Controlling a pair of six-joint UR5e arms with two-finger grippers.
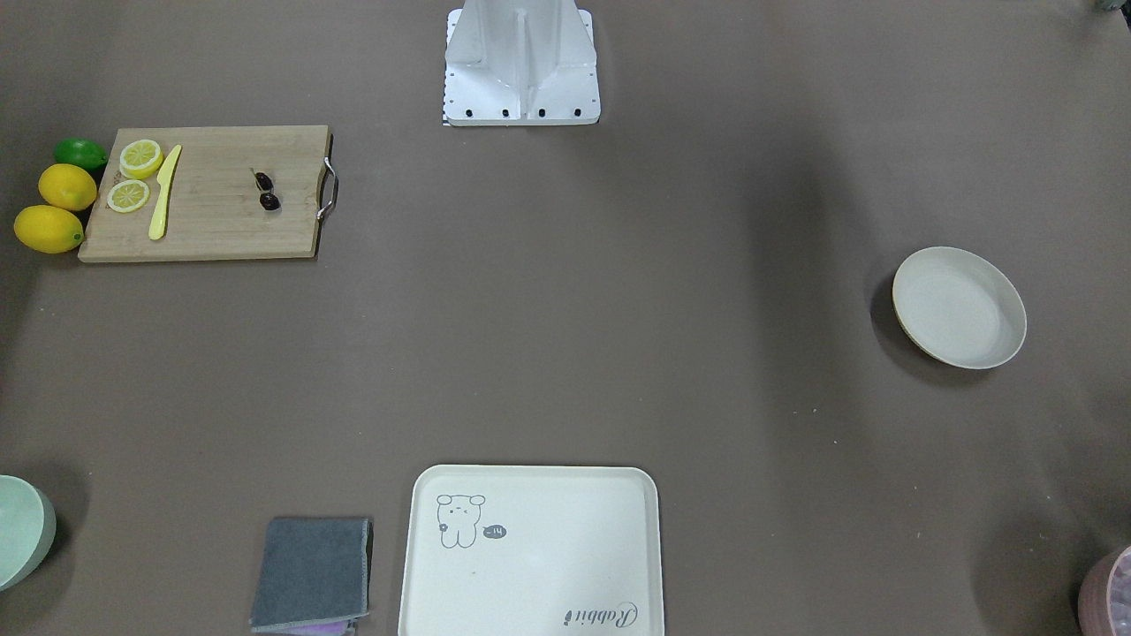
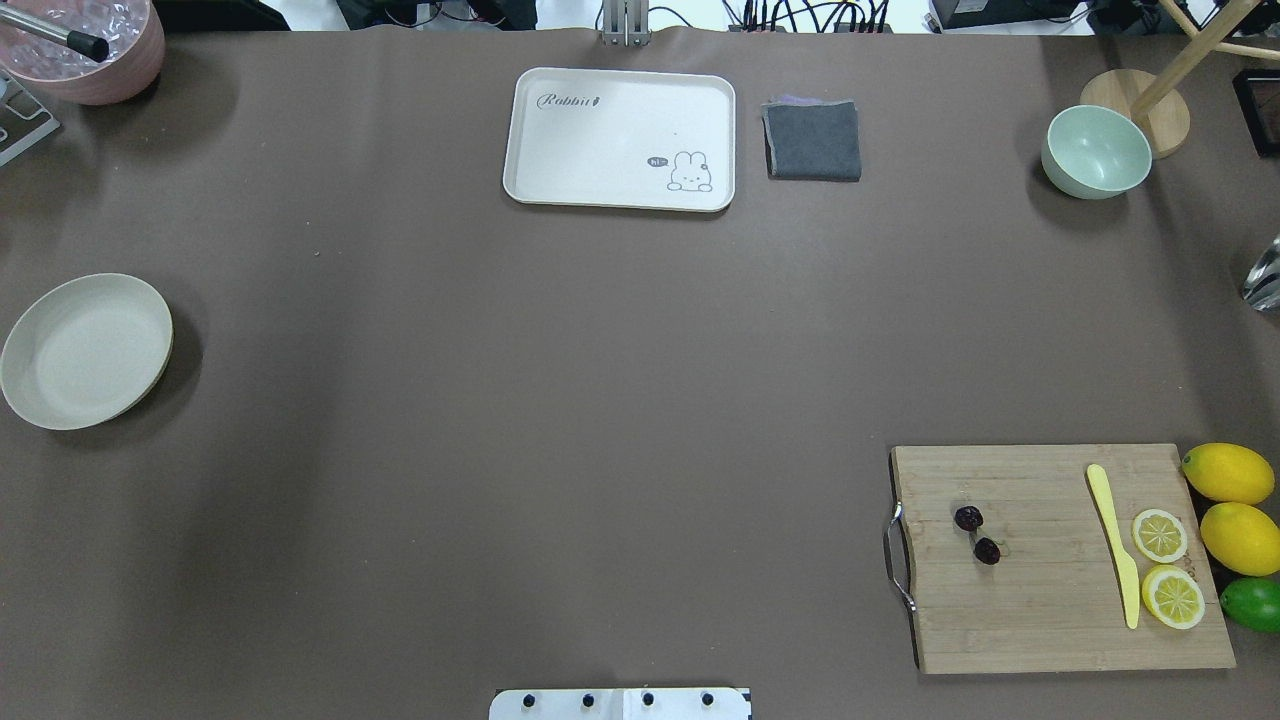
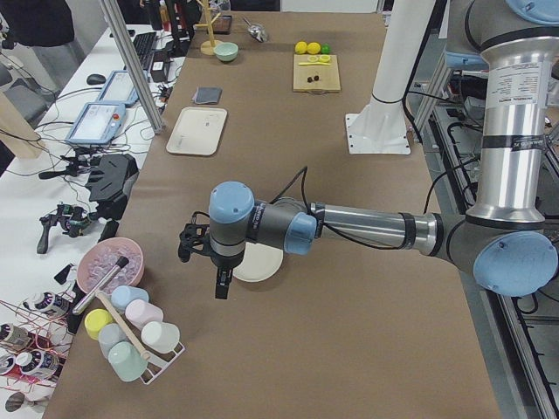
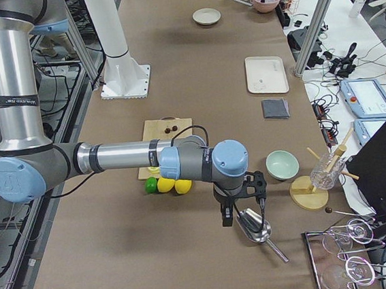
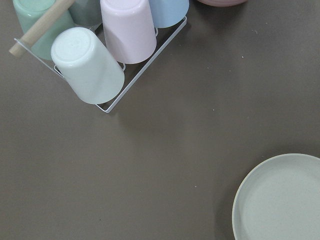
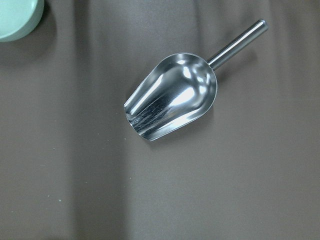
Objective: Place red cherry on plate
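You'll find the red cherry (image 2: 977, 534) lying on the wooden cutting board (image 2: 1040, 600) on the robot's right, well apart from both grippers. The plate (image 2: 85, 350) sits at the far opposite end of the brown tabletop (image 2: 500, 400), near the left gripper (image 3: 220, 281). The right gripper (image 4: 244, 211) hangs over a metal scoop (image 6: 172, 97). Both forearms reach out level, wrists pointing down. You cannot tell whether either gripper is apart or together

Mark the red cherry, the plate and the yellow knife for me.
red cherry (image 2: 987, 550): overhead exterior view, on the lower cherry of the pair.
plate (image 2: 88, 350): overhead exterior view, on its bare centre.
yellow knife (image 2: 1114, 540): overhead exterior view, midway along its length.
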